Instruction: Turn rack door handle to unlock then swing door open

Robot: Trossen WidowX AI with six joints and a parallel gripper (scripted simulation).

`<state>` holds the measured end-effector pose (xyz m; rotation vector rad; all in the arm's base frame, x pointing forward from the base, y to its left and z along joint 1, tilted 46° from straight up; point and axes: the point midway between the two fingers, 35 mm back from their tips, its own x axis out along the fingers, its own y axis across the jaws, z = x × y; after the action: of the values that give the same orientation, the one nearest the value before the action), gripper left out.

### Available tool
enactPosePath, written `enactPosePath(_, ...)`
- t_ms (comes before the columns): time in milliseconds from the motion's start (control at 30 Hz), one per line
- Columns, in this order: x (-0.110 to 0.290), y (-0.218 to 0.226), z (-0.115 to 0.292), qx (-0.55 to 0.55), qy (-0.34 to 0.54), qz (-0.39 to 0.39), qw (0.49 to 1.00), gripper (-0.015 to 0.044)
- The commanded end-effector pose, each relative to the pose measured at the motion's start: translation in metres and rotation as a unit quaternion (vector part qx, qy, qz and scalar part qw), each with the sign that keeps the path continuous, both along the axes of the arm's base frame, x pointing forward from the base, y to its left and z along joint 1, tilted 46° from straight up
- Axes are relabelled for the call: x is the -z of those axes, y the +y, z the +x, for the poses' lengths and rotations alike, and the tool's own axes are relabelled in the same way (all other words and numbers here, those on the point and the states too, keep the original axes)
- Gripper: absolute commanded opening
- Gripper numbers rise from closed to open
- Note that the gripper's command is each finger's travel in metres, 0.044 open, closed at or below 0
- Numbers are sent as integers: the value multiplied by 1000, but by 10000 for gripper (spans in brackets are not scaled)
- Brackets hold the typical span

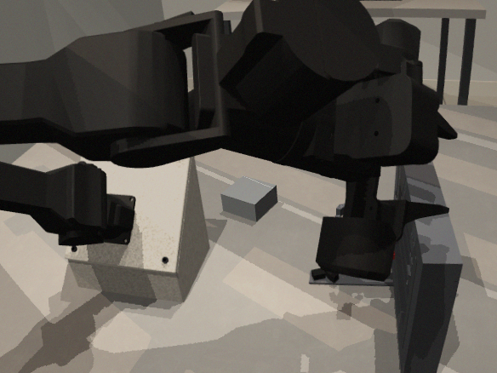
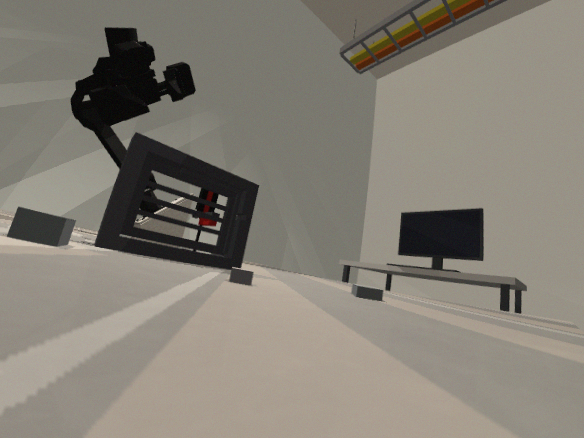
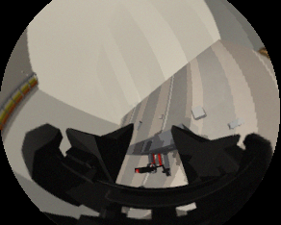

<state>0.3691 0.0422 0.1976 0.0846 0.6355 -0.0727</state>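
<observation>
Top view: the gripper [image 1: 452, 172] [image 2: 150, 62] [image 3: 153, 127] and arm cover most of the near side of the rack frame [image 1: 436, 238] [image 2: 125, 185] [image 3: 168, 139]; of the red parts there, only a fleck shows, and the handle is masked

Exterior: red-and-black handle [image 2: 209, 218] [image 3: 144, 169] visible through the bars, on the frame's far side; gripper well above, apart from it. How far the handle is turned, cannot tell

Wrist: handle beyond the fingers, seen through the gap between them. Tool released, fingers parted, nothing grasped

Pale pedestal [image 1: 136, 213] plain from the top, not made out in the exterior. Monitor [image 2: 441, 234] whole in the exterior, only its stand in the top view. Yellow-and-orange cable tray [image 2: 440, 12] [image 3: 18, 101] in exterior and wrist, not top
</observation>
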Motion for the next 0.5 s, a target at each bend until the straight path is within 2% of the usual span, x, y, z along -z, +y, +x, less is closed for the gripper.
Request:
enactPosePath(0,18,9,2,9,50,-5,999,289)
enactPosePath(467,72,35,-6,38,205,-57,976,289)
